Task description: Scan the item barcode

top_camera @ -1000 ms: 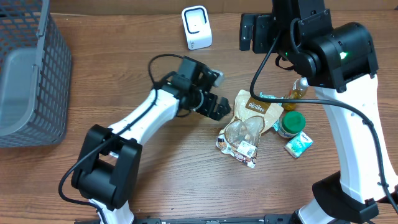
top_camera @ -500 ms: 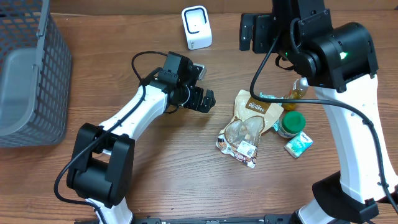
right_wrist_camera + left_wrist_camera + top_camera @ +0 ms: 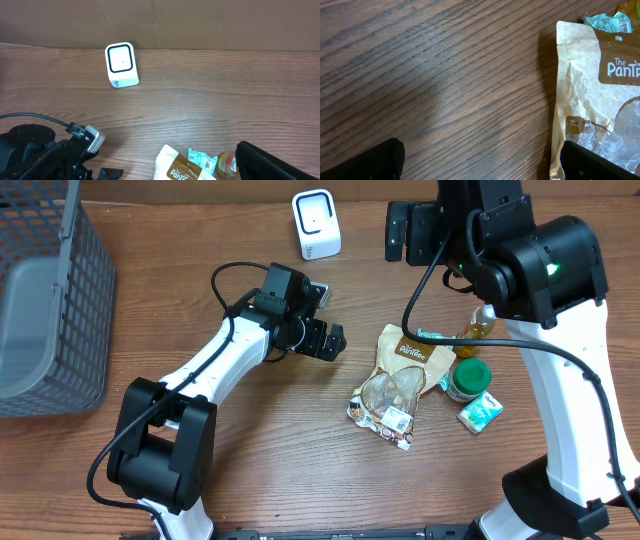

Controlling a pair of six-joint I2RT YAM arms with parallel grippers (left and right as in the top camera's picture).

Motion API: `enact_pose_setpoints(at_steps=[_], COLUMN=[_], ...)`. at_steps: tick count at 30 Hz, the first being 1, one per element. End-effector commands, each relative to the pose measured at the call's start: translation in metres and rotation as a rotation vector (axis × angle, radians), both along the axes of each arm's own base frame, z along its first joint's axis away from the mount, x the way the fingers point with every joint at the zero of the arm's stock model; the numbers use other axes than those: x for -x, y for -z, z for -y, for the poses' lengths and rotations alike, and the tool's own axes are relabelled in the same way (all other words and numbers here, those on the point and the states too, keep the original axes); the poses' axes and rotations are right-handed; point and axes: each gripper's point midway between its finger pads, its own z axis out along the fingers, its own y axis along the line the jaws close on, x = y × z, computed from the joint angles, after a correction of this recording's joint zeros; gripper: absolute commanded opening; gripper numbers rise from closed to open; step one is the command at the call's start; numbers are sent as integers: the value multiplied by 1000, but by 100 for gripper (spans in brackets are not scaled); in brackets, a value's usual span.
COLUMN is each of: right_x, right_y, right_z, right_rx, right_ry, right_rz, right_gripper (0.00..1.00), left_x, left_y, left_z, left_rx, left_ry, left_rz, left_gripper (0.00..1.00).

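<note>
A tan pouch with a clear window lies flat at centre right, and a white barcode label shows near its lower end. The white scanner stands at the back of the table. My left gripper is open just left of the pouch and holds nothing. In the left wrist view its fingertips straddle bare wood, and the pouch lies beside the right one. My right gripper is raised at the back, open and empty. Its wrist view looks down on the scanner.
A green-lidded jar, a teal packet and a yellow bottle crowd the pouch's right side. Another teal packet pokes out behind the pouch. A grey wire basket fills the left edge.
My left gripper has drawn back to the left, away from the pouch's edge, and then held still. The right arm has not moved.
</note>
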Motion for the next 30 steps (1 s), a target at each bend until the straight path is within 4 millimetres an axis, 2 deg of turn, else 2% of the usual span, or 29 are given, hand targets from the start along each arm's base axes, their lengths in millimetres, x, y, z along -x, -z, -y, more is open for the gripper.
enact_pose_setpoints(at_steps=[1,8,14,20,27,30], right_x=[-3,12,41,75,128,146], right_y=[-1,-23,-60,-93,-109,-111], right_z=[2,9,23,38,64,67], right_rx=[5,-19,-62,-102,-113,-136], right_ry=[17,18,18,18,23,1], right_rz=[7,58,150,240,275,287], right_gripper=[100,100,100,100,100,100], left_x=[-2,-2,-2,-2,-2,-2], left_y=[-1,-1,-1,-1,-1,-1], left_z=[2,2,2,2,2,2], left_rx=[-2,-2,-2,-2,-2,-2], left_ry=[-7,-7,-7,-7,-7,-7], left_rz=[1,1,1,1,1,1], left_gripper=[100,99,99,100,100,100])
